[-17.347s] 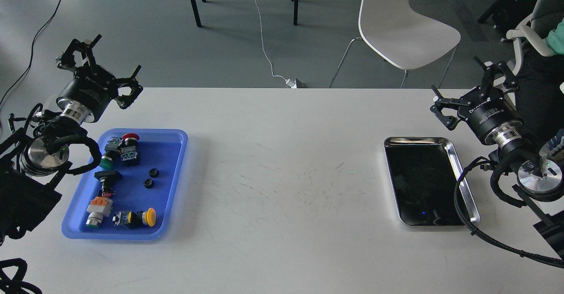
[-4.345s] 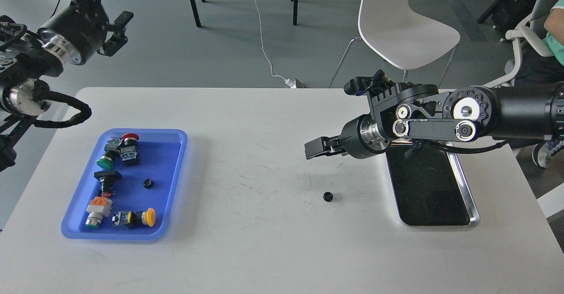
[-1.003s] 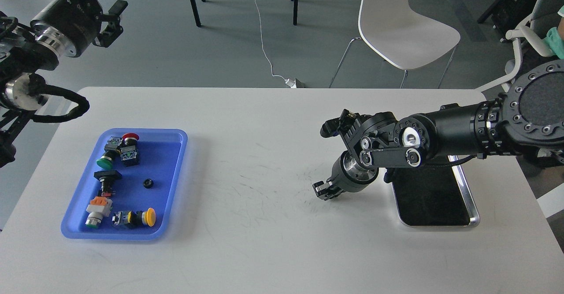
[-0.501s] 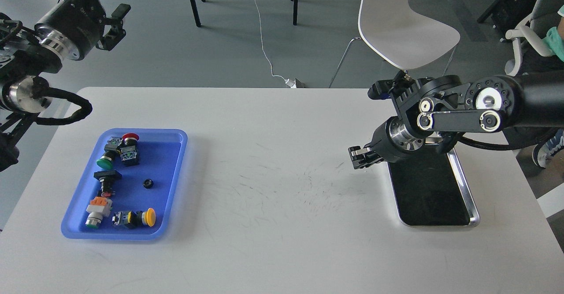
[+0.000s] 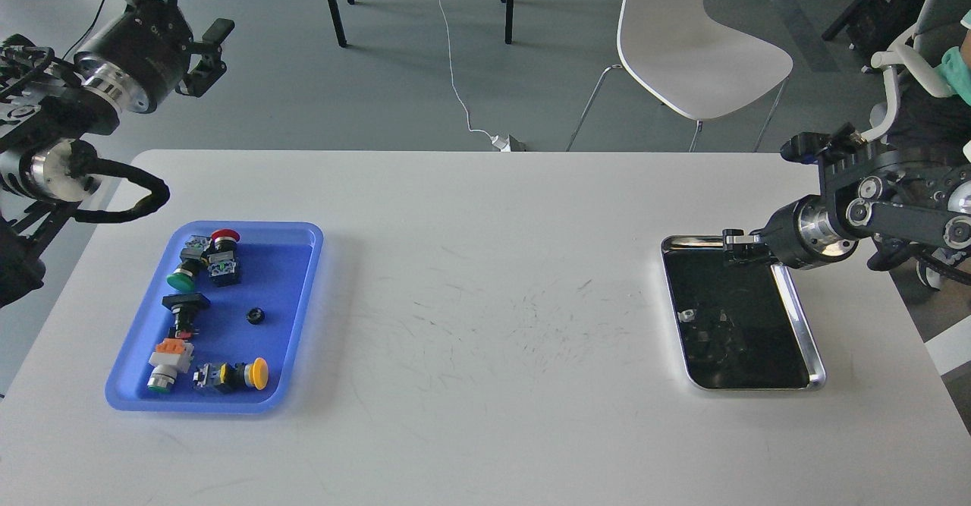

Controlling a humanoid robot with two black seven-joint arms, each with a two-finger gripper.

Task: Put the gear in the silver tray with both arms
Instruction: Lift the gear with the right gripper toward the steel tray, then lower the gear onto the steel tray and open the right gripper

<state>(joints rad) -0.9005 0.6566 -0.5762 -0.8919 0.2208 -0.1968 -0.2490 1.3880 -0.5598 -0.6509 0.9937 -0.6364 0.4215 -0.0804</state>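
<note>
The right gripper (image 5: 734,246) was held over the far rim of the silver tray (image 5: 806,322). Its fingers looked drawn together, but whether they clenched a gear could not be told. No gear was discernible on the tray's dark floor, only reflections. 1 small black gear (image 5: 256,314) lay in the blue tray (image 5: 296,324) among push-button switches. The left gripper (image 5: 199,51) was raised off the table's left edge, its fingers apart and empty. Judgement: delivery in hand, not confirmed complete.
</note>
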